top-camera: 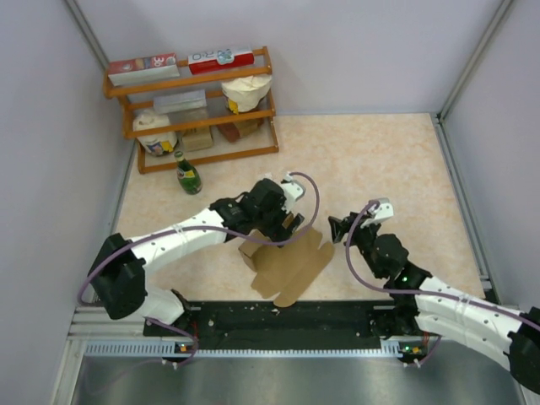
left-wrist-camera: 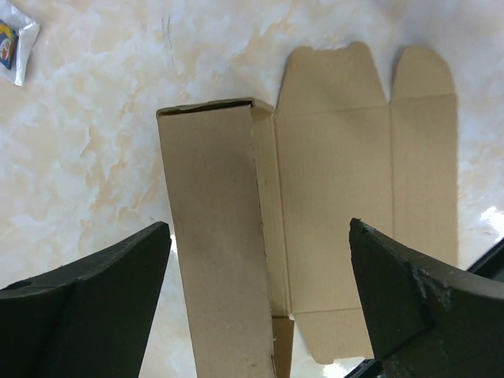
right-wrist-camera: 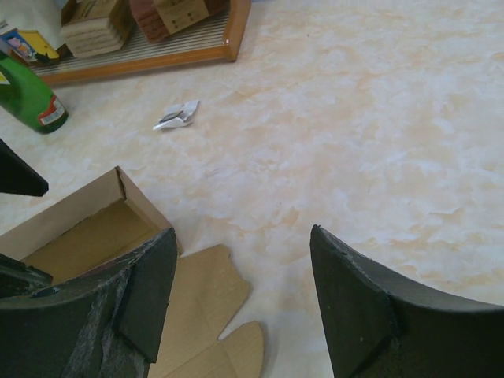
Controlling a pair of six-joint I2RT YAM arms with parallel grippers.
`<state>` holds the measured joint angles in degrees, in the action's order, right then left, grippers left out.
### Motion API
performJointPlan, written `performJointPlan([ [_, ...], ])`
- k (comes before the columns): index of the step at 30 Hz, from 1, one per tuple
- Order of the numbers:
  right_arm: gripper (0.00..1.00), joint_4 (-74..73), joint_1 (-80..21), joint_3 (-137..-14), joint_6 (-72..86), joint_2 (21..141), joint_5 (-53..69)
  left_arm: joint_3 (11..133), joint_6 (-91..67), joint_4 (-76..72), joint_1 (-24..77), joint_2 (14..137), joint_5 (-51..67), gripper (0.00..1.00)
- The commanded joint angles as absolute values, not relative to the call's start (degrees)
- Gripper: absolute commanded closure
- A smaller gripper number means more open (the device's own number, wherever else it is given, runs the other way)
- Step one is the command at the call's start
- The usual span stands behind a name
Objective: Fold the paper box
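Paper box (top-camera: 287,263) part-formed on the surface (top-camera: 380,160); both my end effectors stand apart.
My left end effector (left-wrist-camera: 258,227) hangs spread wide directly over the box and grips nothing. One long panel is raised beneath it, nearer one finger, and the remaining panels lie flat toward the other, scalloped flaps pointing ahead. My right end effector (right-wrist-camera: 244,236) is also apart and empty, with the box's open trough just beside one finger. A green bottle (right-wrist-camera: 27,98) and a small wrapper (right-wrist-camera: 177,116) lie well ahead of it.
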<state>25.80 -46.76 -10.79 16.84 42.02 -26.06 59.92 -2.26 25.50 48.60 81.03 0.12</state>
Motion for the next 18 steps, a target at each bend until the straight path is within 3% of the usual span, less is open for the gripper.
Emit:
performJointPlan([
  [1, 0.32, 24.2, -47.5, -10.3, 16.7, 37.9, -28.7, 62.8, -0.4, 27.2, 52.6, 84.6, -11.3, 0.01],
  [18, 0.30, 21.3, -47.5, -8.2, 17.0, 32.9, -29.0, 67.1, 1.0, 30.1, 55.6, 93.2, -23.5, 0.03],
])
